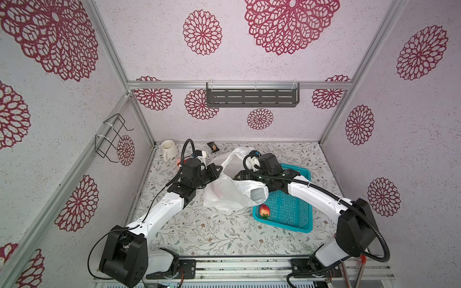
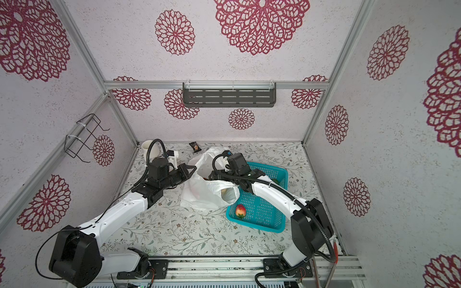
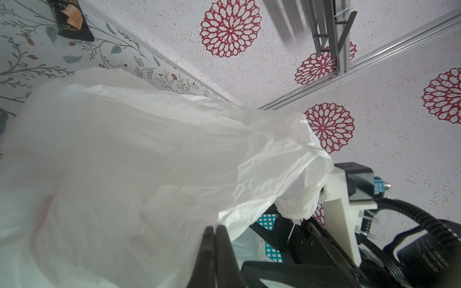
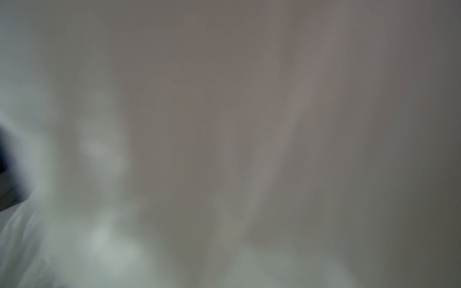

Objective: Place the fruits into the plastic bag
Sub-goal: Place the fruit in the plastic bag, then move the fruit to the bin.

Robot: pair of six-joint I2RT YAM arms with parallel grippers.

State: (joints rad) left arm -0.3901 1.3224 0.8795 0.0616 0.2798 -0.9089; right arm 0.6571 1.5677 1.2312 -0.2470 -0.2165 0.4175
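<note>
In both top views the plastic bag (image 1: 229, 192) sits crumpled on the worktop (image 1: 212, 237) between the two arms, one side lapping over the teal basket (image 1: 296, 224). The left claw (image 1: 219, 171) is pinched shut on the bag's rim and holds the mouth up. The right claw (image 1: 237, 176) reaches into that mouth, its tips buried in film, so I cannot tell how wide it stands or whether it carries anything. The strawberry (image 1: 264, 210) lies in the basket's near corner, outside the bag, and in a top view a green piece (image 2: 274, 180) shows in the basket just behind the right arm. I judge the job part done at best: faint pinkish and tan shapes through the film suggest some fruit is inside, but at least these two are not yet bagged. The left wrist view adds what the top views cannot: the two fingers (image 3: 205, 244) pressed together with the film caught at them, and the bag billowing up and away from them. The right wrist view gives only blurred grey-white film close against the lens, with no fruit and no claw to be made out.
</note>
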